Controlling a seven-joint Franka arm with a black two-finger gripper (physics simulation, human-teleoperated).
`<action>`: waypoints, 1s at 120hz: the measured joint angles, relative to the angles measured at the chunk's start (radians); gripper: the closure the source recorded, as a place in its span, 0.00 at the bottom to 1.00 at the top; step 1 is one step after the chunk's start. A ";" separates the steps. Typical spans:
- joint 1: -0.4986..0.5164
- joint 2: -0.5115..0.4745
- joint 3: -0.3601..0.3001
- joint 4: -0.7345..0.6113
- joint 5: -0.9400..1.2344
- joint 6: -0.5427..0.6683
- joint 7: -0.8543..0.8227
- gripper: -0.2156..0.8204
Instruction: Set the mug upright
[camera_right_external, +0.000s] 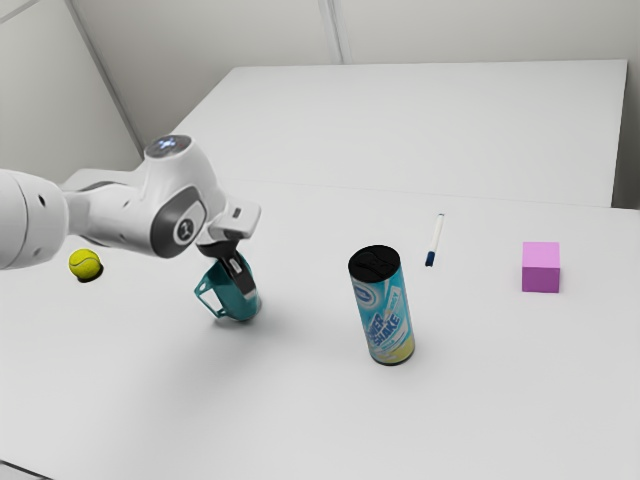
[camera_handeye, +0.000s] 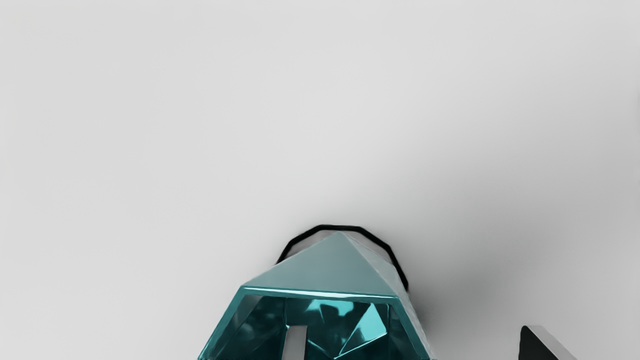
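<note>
Teal mug has its wall between widely parted fingers gripping nothing; a blue canister reads "SHAKE".

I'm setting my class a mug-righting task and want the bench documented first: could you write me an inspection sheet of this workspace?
Surface: pale, plain table, with soft shadow around the mug.
Job's things: one teal mug, handle toward the exterior view's left; its mouth opens toward the wrist camera; whether its base sits flat, cannot tell.
Clutter: tennis ball; blue can with black top, standing; capped marker, lying down; pink-purple block.
Claw: open, one finger inside the mug's mouth, the other outside, apart from the wall.
Cables: nothing seen.
Surroundings: pale walls beyond the table.
</note>
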 joint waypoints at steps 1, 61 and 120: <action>0.000 -0.003 0.000 0.000 0.000 0.000 0.000 0.37; 0.011 0.067 -0.003 0.508 -0.043 -0.311 -0.051 0.23; 0.113 0.263 -0.027 0.909 -0.085 -0.827 -0.224 0.21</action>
